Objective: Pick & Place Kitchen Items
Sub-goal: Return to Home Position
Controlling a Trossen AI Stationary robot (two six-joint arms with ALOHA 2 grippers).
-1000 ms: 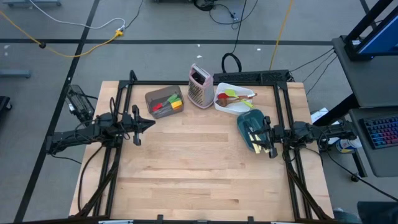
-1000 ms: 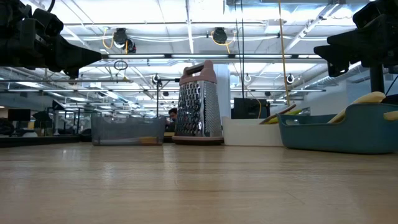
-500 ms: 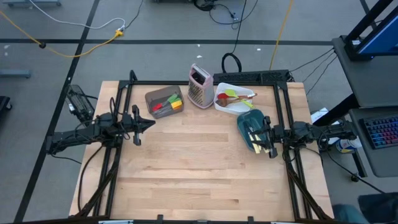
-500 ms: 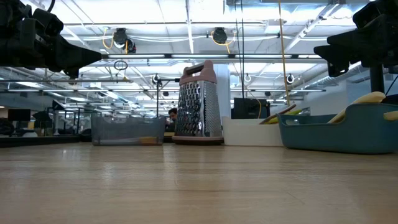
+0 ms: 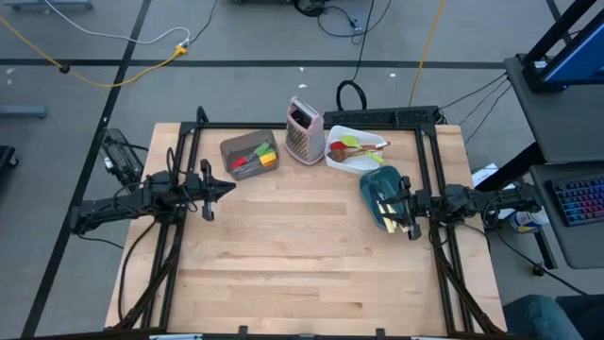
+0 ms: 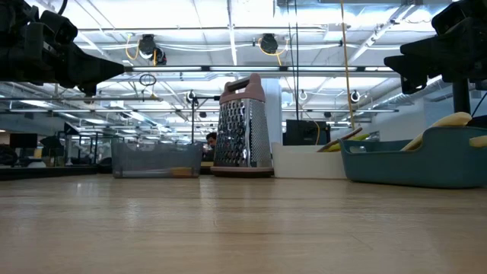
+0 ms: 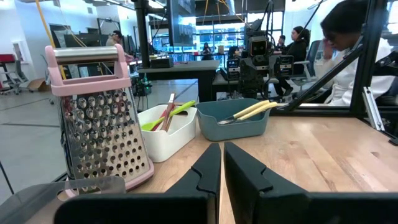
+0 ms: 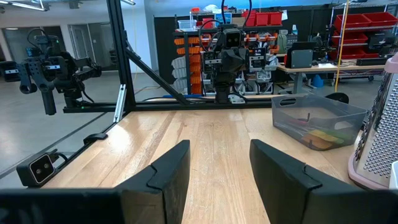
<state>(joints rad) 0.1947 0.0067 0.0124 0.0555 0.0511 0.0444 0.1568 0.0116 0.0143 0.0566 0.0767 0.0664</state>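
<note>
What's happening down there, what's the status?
Left hand shut, empty, table's left side. Right hand open, empty, by teal bin. Utensils all binned. Nothing blocking.

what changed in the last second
Nothing on the table moved. The left gripper and right gripper stay at its sides, holding nothing; utensils stay in the grey bin, white bin and teal bin. Off the table, a dark shape has spread into the high view's lower right corner.
</note>
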